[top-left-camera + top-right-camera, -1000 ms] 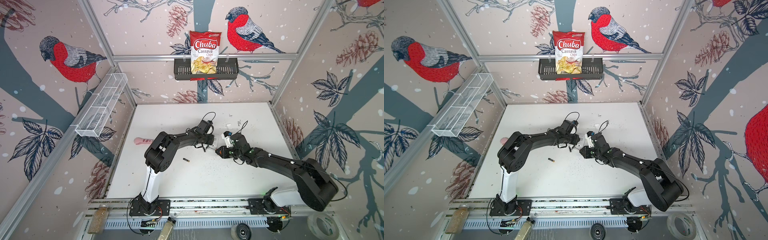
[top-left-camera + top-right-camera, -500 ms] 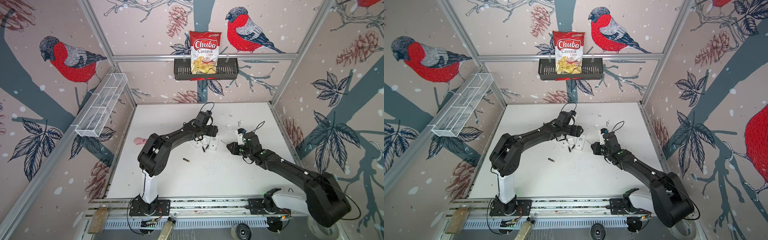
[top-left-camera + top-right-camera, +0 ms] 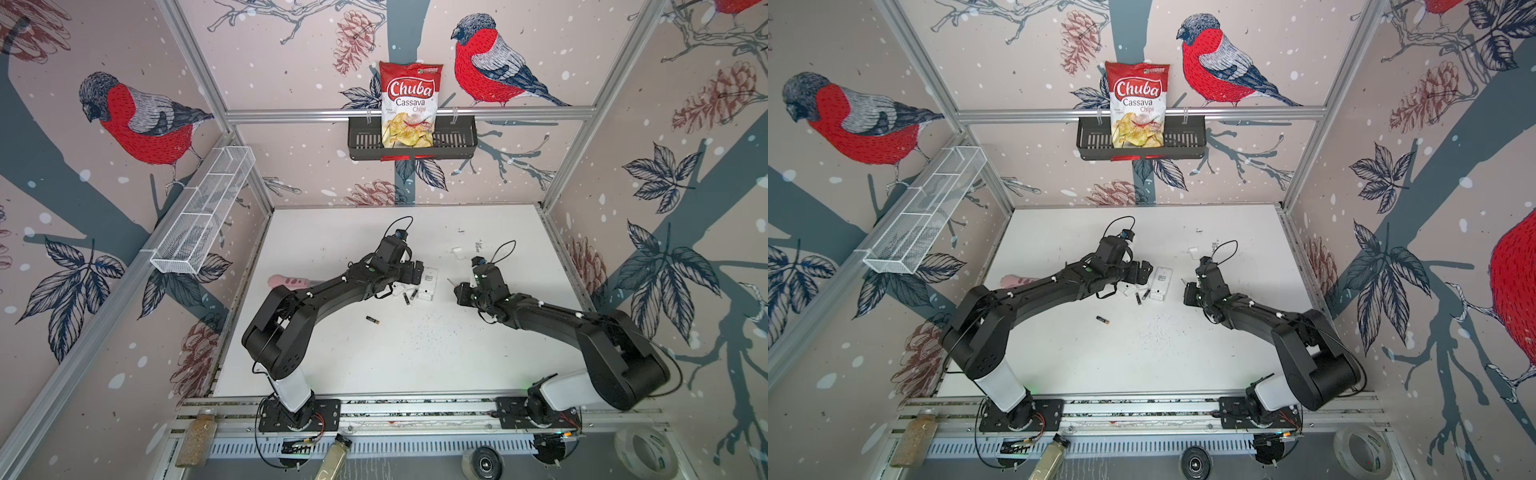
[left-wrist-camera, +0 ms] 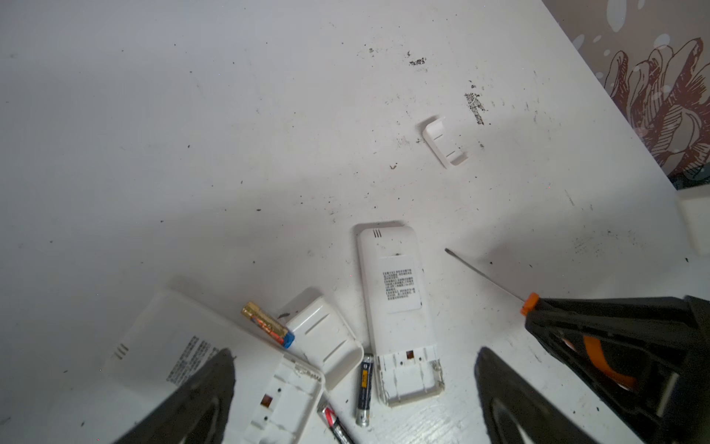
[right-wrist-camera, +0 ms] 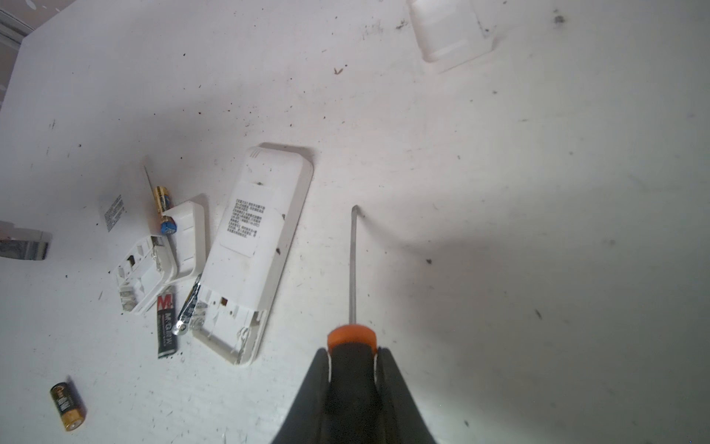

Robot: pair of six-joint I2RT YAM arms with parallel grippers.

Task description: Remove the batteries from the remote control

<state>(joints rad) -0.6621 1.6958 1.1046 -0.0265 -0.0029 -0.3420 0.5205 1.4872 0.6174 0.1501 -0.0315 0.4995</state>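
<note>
- In both top views the arms, nose to nose over the table [image 3: 415, 365] a second ago, have drawn apart. The right gripper [image 3: 459, 291] has backed off to 3 o'clock of the remote [image 3: 428, 284], which lies flat near the middle.
- In a top view the left gripper [image 3: 1144, 270] hangs at 10 o'clock of the remote, jaws spread. A lone battery [image 3: 1102, 319] rests at 7 o'clock, unmoved.
- Left wrist: the fingers [image 4: 192, 403] stand wide apart, gripping nothing. Below them lie a second remote [image 4: 161, 330], a battery cover [image 4: 322, 338] and three batteries [image 4: 365, 388], loose on the table. Both remotes' bays gape empty.
- Right wrist: the jaws are clamped on the handle of the screwdriver [image 5: 352, 269], its shaft running alongside the remote, apart from it. All four batteries lie out on the table.
</note>
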